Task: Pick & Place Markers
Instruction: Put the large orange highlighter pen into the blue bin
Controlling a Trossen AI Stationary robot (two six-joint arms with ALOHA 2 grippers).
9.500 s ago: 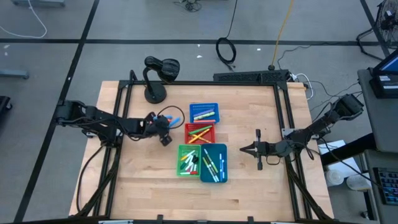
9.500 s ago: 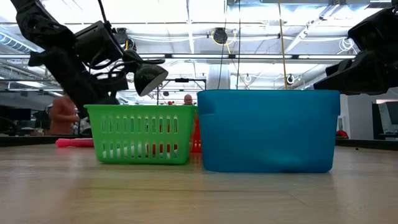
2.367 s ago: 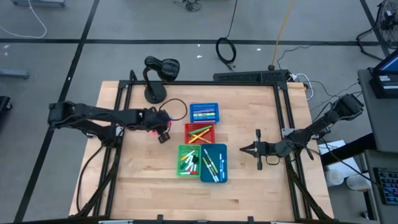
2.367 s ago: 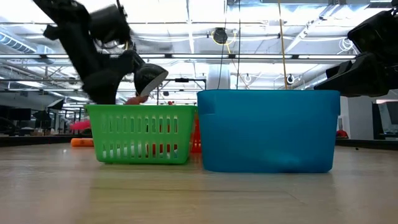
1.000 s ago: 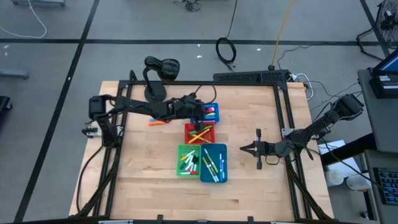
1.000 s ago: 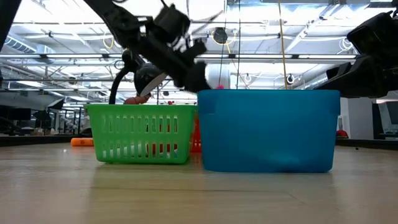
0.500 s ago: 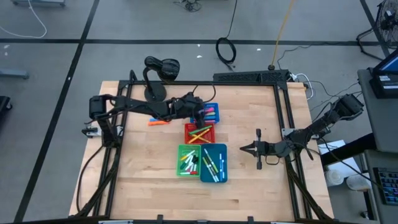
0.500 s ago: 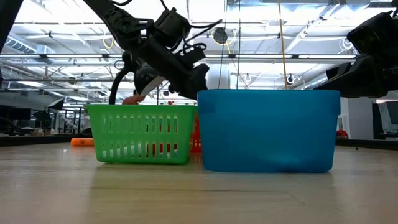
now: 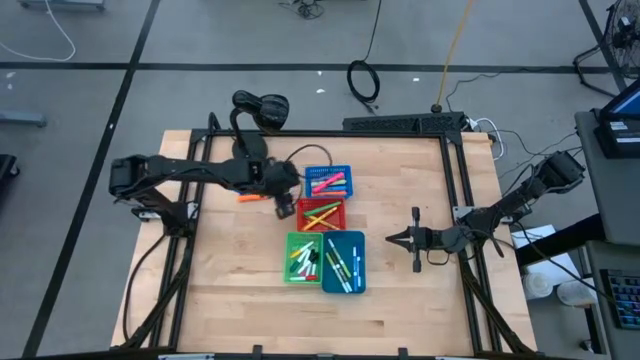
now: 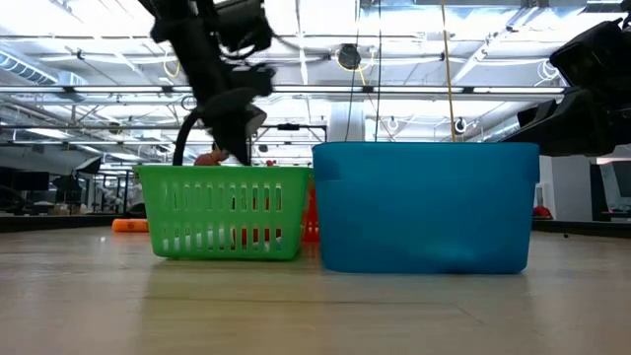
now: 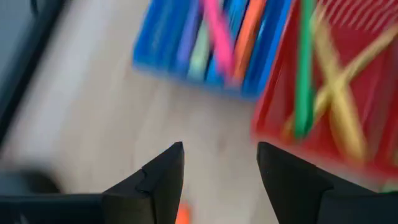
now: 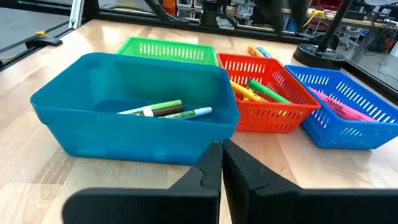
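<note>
- On the table's left-centre, I have the left gripper point(image 9: 283, 192) above bare wood just left of the blue bin point(image 9: 345, 170) and red bin point(image 9: 343, 223); its fingers point(image 11: 163, 174) are spread with nothing between them.
- Loose orange marker point(image 9: 251, 197) lies on the wood just left of that gripper, below the lamp base point(image 9: 250, 149) in the high view; I see its tip at the edge of the left wrist view point(image 11: 182, 215), close by the fingers.
- Long axis of that marker runs roughly left-right across the table in the high view.
- Left arm is clearly nearer; I judge the next reach is a short move back left and down, with the fingers turned across the marker's length.
- Right gripper point(image 9: 412, 240) waits right of the teal bin point(image 9: 359, 262), fingers point(image 12: 211, 163) pressed together, well apart from the loose marker.
- Other markers already sit in the four bins, including the green bin point(image 9: 291, 262).
</note>
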